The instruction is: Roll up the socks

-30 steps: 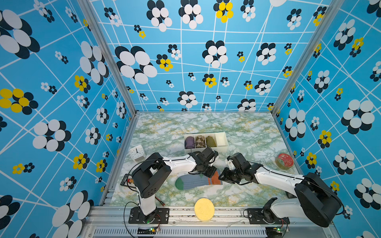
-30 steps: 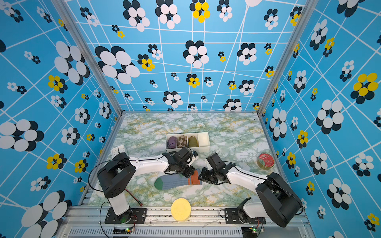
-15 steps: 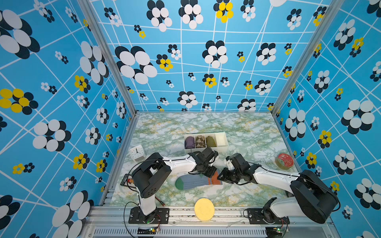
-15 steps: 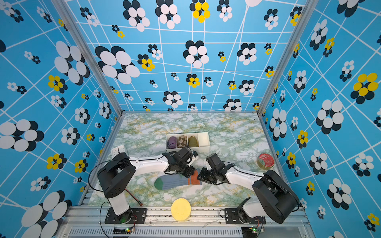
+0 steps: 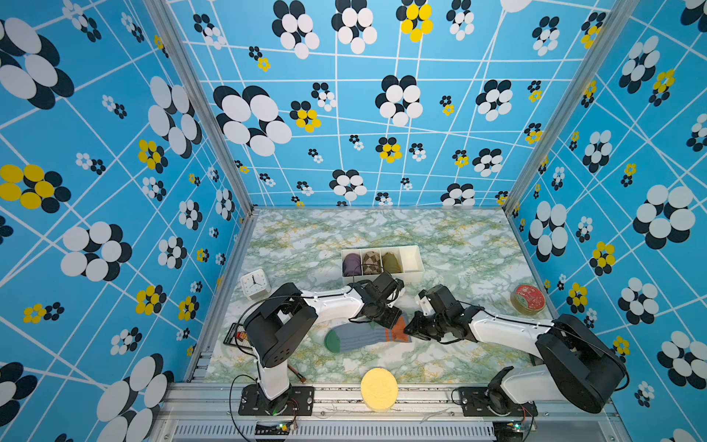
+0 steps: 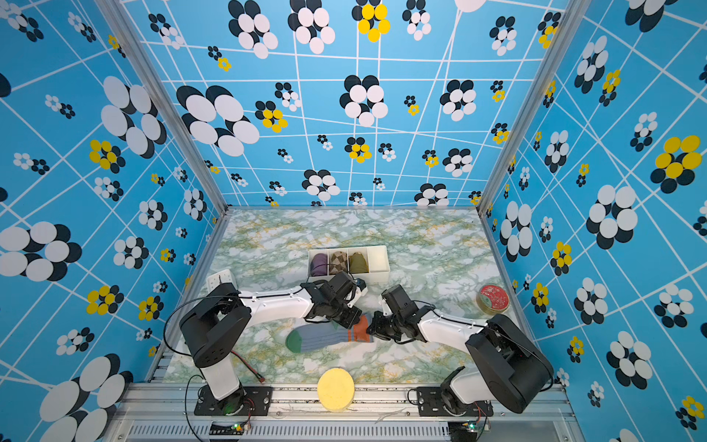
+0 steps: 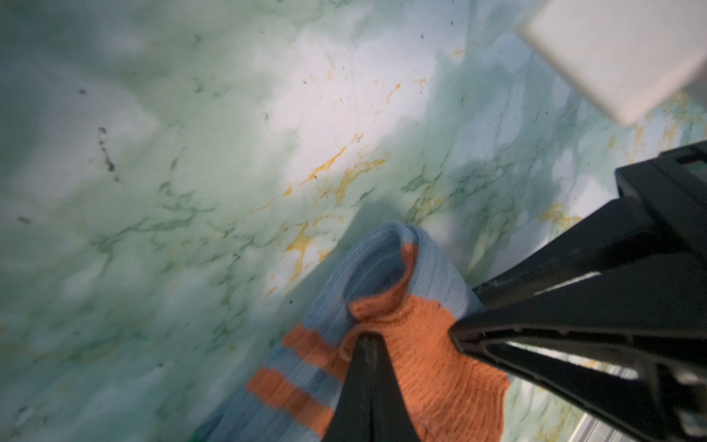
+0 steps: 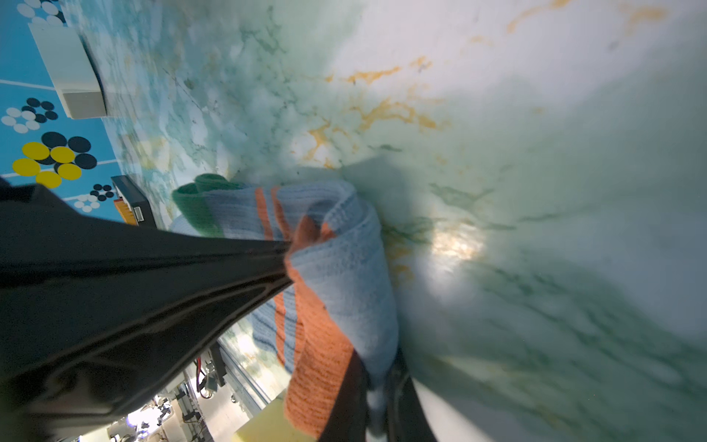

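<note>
Both arms lie low and stretched toward the middle of the worktop (image 5: 459, 245). The left arm (image 5: 329, 302) reaches in from the left with its wrist bent down. That sets the left gripper (image 5: 391, 322) on the orange cuff end of the socks (image 5: 355, 338). The right arm (image 5: 505, 325) reaches in from the right, and the right gripper (image 5: 408, 330) meets the same end from the opposite side.

In both top views the gripper bodies hide the fingertips. In the left wrist view the left gripper (image 7: 363, 338) is closed to a single wedge that pinches the orange cuff of the socks (image 7: 428, 367). The right gripper's fingers (image 7: 535, 329) touch the cuff just beside it. In the right wrist view the right gripper (image 8: 287, 248) is pinched narrow on the socks (image 8: 344, 268). There the cuff end is folded over on itself into a first turn.

Only the top views show the full length. The socks (image 6: 317, 338) lie flat near the front middle, running left to right with the green toe to the left. They sit just in front of the white divided tray (image 5: 411, 256). The knit is grey-blue and ribbed, with two orange stripes below the cuff.
</note>
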Tool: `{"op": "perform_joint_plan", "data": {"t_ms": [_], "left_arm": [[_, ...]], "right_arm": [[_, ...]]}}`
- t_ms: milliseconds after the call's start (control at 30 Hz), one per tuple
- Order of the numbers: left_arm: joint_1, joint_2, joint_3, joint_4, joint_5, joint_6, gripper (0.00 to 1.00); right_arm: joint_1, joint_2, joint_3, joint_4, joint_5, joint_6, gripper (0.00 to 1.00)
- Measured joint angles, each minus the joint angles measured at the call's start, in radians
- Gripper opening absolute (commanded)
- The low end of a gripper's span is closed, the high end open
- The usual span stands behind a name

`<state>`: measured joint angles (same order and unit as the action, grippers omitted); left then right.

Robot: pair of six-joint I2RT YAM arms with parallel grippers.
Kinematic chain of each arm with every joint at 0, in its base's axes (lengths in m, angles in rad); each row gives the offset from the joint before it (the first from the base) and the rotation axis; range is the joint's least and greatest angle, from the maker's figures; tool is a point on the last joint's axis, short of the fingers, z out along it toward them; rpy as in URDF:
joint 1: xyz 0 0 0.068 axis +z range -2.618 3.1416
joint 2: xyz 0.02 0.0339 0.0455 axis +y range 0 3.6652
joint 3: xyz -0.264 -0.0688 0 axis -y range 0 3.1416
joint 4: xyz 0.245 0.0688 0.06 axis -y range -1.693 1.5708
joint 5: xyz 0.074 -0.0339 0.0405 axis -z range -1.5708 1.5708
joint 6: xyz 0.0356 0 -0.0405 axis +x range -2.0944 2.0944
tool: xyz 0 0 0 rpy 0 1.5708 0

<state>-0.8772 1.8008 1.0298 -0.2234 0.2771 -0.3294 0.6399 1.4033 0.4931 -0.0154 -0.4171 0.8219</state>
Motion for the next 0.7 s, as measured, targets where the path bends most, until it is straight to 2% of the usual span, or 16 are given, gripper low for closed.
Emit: {"op": "perform_joint_plan", "data": {"t_ms": [700], "left_arm": [[0.007,-0.112,-0.006,-0.008,0.0,0.0,0.0]], "right_arm": [[0.013,-0.112,0.109,-0.312,0.196,-0.13,0.03]]}}
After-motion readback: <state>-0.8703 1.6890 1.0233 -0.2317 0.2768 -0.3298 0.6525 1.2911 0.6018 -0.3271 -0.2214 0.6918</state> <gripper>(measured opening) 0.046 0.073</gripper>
